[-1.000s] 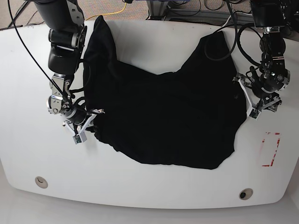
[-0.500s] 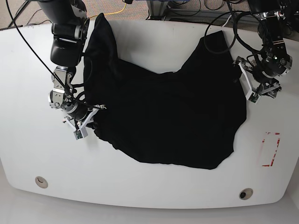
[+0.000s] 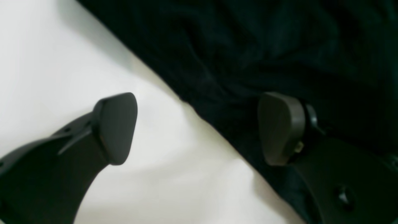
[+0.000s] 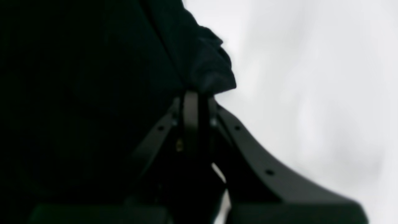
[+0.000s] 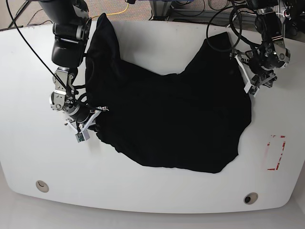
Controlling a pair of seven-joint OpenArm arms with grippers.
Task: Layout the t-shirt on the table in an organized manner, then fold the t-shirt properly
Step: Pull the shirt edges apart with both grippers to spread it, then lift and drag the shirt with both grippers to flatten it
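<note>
T-shirt (image 5: 167, 119), black and wrinkled, lies spread across the middle of the white table (image 5: 157, 195), two lobes reaching toward the far edge. Since the earlier frames, the left gripper (image 5: 251, 71) has stayed about where it was at the shirt's edge; its fingers (image 3: 116, 127) are spread, one over bare table, the other over cloth. The right gripper (image 5: 88, 125) has moved up along the shirt's opposite edge toward the far side, pressed together, pinching a fold of fabric. The red tape mark (image 5: 275, 152) is unchanged.
</note>
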